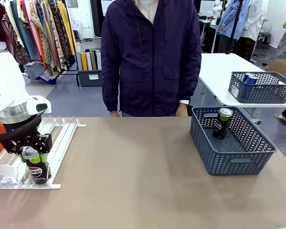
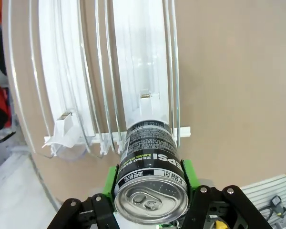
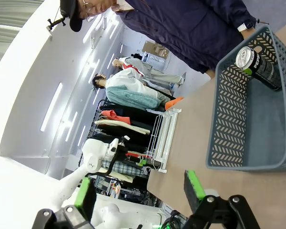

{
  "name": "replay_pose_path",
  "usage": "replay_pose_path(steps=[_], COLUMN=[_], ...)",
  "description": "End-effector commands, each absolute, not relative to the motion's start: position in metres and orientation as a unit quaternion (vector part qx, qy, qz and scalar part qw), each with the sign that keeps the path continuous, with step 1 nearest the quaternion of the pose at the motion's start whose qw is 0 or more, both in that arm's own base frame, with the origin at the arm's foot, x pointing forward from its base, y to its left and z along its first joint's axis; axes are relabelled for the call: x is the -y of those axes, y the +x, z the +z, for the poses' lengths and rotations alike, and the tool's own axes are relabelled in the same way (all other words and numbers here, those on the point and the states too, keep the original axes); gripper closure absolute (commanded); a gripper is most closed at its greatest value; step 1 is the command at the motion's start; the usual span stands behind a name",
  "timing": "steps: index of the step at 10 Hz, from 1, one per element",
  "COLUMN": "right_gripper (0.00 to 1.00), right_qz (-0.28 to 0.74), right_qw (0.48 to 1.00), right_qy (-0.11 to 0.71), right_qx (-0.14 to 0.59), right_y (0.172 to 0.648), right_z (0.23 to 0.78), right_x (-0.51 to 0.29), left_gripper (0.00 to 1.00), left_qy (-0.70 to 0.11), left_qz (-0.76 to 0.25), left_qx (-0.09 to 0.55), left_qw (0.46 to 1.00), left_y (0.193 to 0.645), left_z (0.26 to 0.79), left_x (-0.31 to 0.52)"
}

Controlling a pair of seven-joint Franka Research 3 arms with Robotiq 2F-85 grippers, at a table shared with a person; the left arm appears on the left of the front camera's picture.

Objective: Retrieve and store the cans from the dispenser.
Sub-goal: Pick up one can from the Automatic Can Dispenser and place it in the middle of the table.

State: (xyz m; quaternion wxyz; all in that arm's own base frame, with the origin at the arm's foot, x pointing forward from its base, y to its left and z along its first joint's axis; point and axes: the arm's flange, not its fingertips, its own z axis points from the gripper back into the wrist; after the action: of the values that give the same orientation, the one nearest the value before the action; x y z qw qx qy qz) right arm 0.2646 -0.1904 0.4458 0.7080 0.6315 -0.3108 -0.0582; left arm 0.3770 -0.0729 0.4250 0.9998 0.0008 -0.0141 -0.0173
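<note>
A black can (image 1: pixel 36 168) with silver top and blue-red logo stands at the near end of the white dispenser (image 1: pixel 57 138), in its right lane. My left gripper (image 1: pixel 34 161) is shut on it. In the left wrist view the green pads (image 2: pixel 110 179) press both sides of the can (image 2: pixel 150 143), against the end stops of the dispenser (image 2: pixel 138 71). Another black can (image 1: pixel 222 123) with green markings stands in the dark grey basket (image 1: pixel 236 160). My right gripper (image 3: pixel 140 191) hangs open in the air, with the basket (image 3: pixel 257 148) and its can (image 3: pixel 257 62) ahead of it.
A person in a dark jacket (image 1: pixel 150 57) stands at the far edge, hands low by the table. A second mesh basket (image 1: pixel 262 93) holding blue cans (image 1: pixel 250 78) sits on a white table behind, at the right. Bare brown tabletop (image 1: pixel 133 171) lies between dispenser and basket.
</note>
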Motion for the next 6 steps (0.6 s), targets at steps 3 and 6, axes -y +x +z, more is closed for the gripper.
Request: replay_pose_path(steps=[3, 6], right_gripper=[0.0, 0.0], right_qz=[-0.06, -0.06], right_qw=[0.698, 0.698], right_qy=[0.637, 0.637], right_qx=[0.321, 0.321], right_y=[0.268, 0.268], right_z=[0.451, 0.451], right_x=[0.19, 0.19], left_gripper=[1.0, 1.0], left_qy=[-0.045, -0.061], left_qz=[-0.064, -0.046], left_qx=[0.13, 0.221], left_qw=[0.988, 0.972], left_y=[0.314, 0.27], left_z=[0.549, 0.585], left_x=[0.052, 0.033])
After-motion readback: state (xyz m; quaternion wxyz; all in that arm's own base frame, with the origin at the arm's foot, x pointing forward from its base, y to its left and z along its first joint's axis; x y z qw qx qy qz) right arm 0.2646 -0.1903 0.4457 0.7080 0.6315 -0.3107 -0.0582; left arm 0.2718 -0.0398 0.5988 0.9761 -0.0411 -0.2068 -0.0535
